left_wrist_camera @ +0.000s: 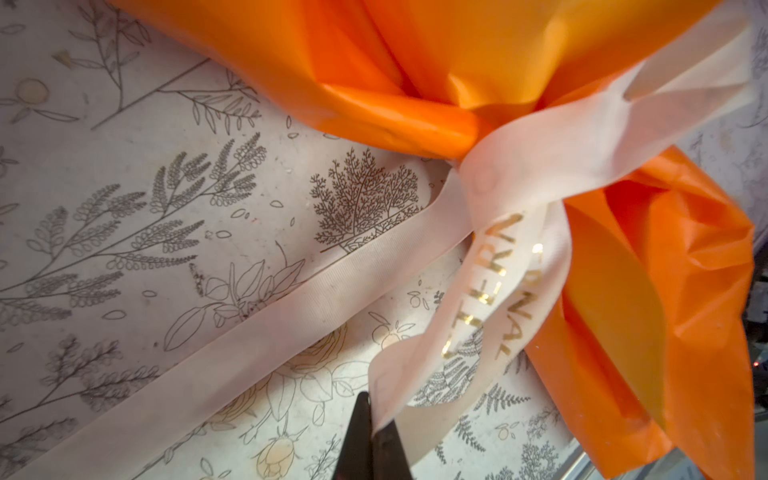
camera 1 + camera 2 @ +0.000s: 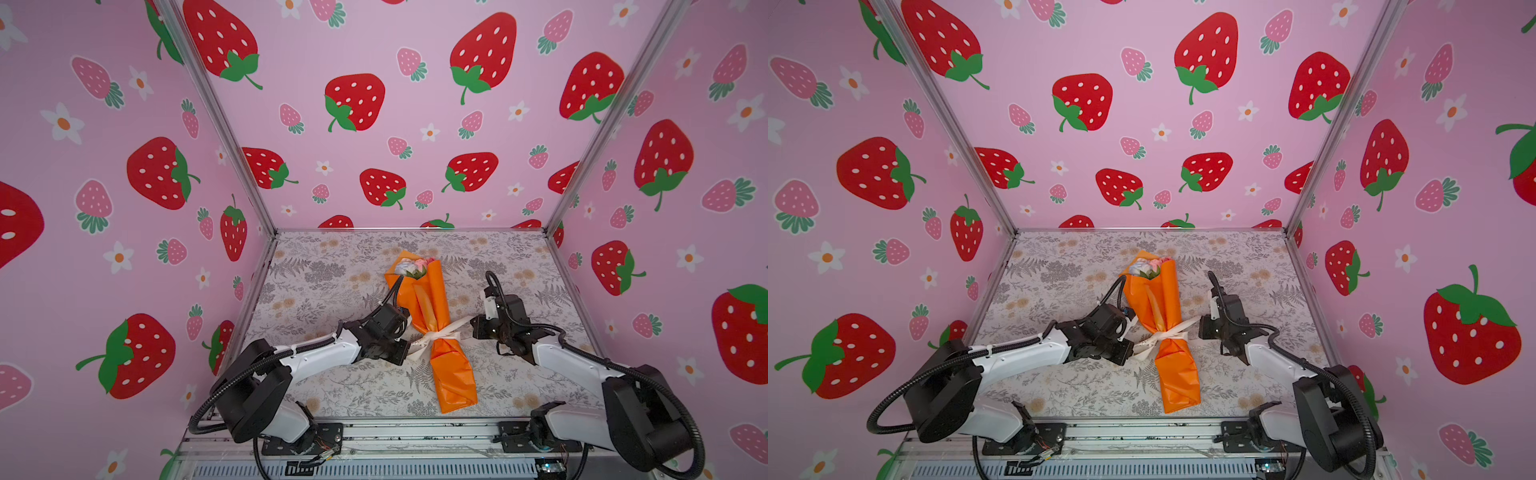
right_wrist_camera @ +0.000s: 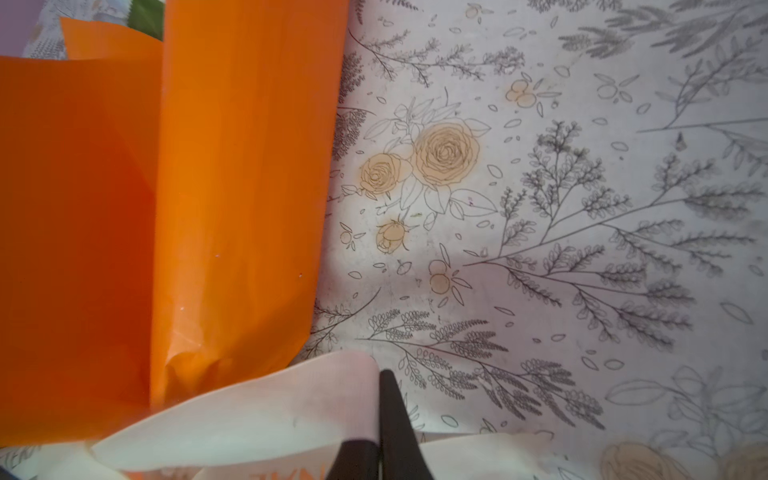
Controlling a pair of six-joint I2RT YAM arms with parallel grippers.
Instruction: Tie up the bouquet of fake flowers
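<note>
**A:** Where's the bouquet (image 2: 436, 316) lying?

**B:** Flat on the middle of the table (image 2: 316, 274), between the two arms. The flowers (image 2: 411, 266) point at the back wall, and the long orange paper (image 2: 453, 374) tail runs toward the front edge.

**A:** And the ribbon (image 2: 451, 328)?

**B:** It's wrapped around the narrow waist of the paper and crossed into a knot (image 2: 1167, 336) on top, with the paper bunched in under it. One end goes out to each side.

**A:** What are the grippers doing?

**B:** The left gripper (image 1: 371, 432) is just beside the bouquet's left flank. Its fingers are pressed together on the gold-lettered end of the ribbon. A second, plain length lies loose across the table in that wrist view. The right gripper (image 3: 380, 419) is near the right flank, clamped on the other end, and the ribbon curls up to its fingertips.

**A:** So which step is this?

**B:** I'd say it's cinching. The first crossing is made and the waist is gathered, but I can't tell whether the knot is locked.

**A:** And the next move?

**B:** Probably an even pull outward, low and in opposite directions, so the knot bites and the bouquet isn't dragged sideways. The lettered end looks slack and twisted, so the left side likely has more to take up. After that, a second crossing would make it hold.
</note>
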